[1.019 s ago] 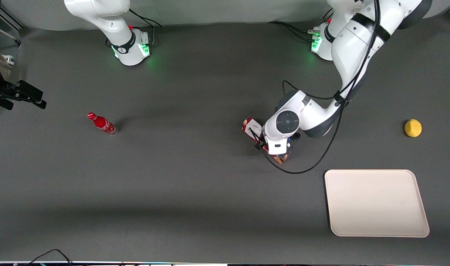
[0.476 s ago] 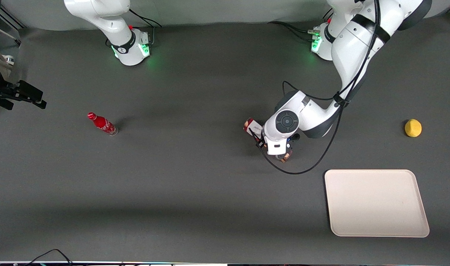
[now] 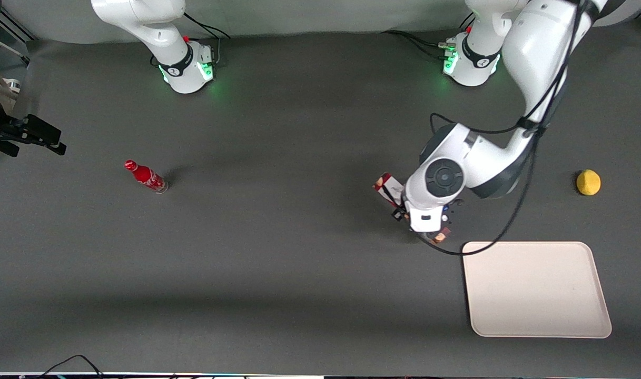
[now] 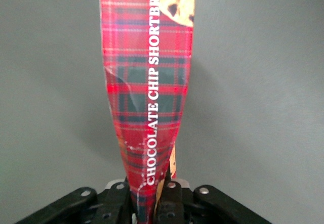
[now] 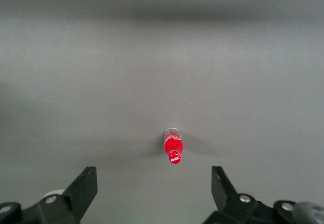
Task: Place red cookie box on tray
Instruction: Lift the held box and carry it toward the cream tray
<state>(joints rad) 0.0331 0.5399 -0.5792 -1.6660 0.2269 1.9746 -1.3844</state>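
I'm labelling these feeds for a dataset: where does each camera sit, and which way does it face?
Front view: high over the table, looking down; both arms show, the gripper shut on the red cookie box, near the tray.
Left wrist view: on the working arm's wrist, looking along the red cookie box; the gripper shows.
Right wrist view: on the parked arm's wrist, looking down at the red soda bottle; its fingers show.
Shared: front and left wrist show the box; front and right wrist show the bottle.

Dark grey matte table cover (image 3: pixel 278 273) fills scene, faint creases, soft shadow band nearer front camera. Pale grey backdrop (image 3: pixel 299 16) along edge farthest from front camera. Black cable (image 3: pixel 72 363) at nearest edge. Green glow on cover near arm bases.
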